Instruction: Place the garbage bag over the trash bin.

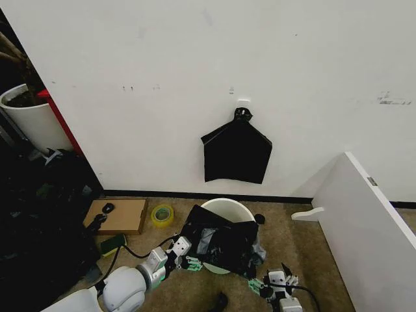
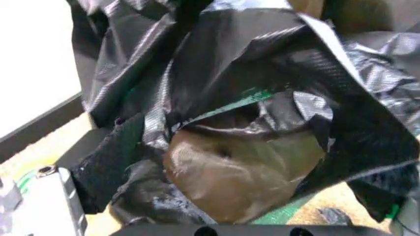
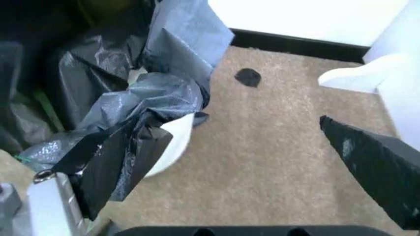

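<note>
Both hands, mine, low by the floor: left hand [image 1: 188, 260] at the garbage bag's [image 1: 221, 240] near-left edge, right hand [image 1: 276, 286] beside its right edge; both open, gripping nothing. Bag drapes the near half of the trash bin [image 1: 227, 208], far rim bare, seemingly for spreading wider.
</note>
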Tool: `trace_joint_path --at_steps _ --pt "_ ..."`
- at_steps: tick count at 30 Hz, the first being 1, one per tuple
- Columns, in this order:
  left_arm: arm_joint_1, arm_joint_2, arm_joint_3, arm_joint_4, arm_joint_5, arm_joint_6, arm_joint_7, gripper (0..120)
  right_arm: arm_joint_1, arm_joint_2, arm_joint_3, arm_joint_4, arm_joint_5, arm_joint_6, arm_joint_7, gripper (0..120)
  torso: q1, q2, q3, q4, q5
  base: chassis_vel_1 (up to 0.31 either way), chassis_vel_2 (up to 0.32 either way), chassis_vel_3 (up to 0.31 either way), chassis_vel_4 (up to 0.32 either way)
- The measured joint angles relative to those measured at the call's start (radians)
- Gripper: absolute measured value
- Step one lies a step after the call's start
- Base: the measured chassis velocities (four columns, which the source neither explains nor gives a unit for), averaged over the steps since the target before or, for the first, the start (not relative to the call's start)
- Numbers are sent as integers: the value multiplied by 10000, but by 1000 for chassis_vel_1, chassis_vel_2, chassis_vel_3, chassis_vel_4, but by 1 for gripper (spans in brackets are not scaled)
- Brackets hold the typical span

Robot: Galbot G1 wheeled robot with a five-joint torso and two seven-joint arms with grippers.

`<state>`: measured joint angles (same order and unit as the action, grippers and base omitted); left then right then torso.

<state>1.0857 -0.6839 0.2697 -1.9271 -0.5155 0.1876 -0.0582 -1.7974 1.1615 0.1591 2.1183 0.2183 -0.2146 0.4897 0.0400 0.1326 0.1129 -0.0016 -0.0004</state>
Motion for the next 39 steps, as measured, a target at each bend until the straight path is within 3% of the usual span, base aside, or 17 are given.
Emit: trace_joint_path --at_steps 20,30,39 --pt "293 -123 -498 344 -17 -30 -58 100 -669 -330 1094 904 3133 1538 -1267 100 0 0 0 0 -1 0 0 0 0" --pt "305 -163 -506 407 -25 -58 -78 100 -816 -411 1255 1173 4040 1803 -1576 100 0 0 0 0 0 0 0 0 0" --pt "406 -156 -662 388 -32 -121 -101 100 -929 -449 2123 1714 5121 2299 -1748 100 0 0 0 0 -2 0 0 0 0"
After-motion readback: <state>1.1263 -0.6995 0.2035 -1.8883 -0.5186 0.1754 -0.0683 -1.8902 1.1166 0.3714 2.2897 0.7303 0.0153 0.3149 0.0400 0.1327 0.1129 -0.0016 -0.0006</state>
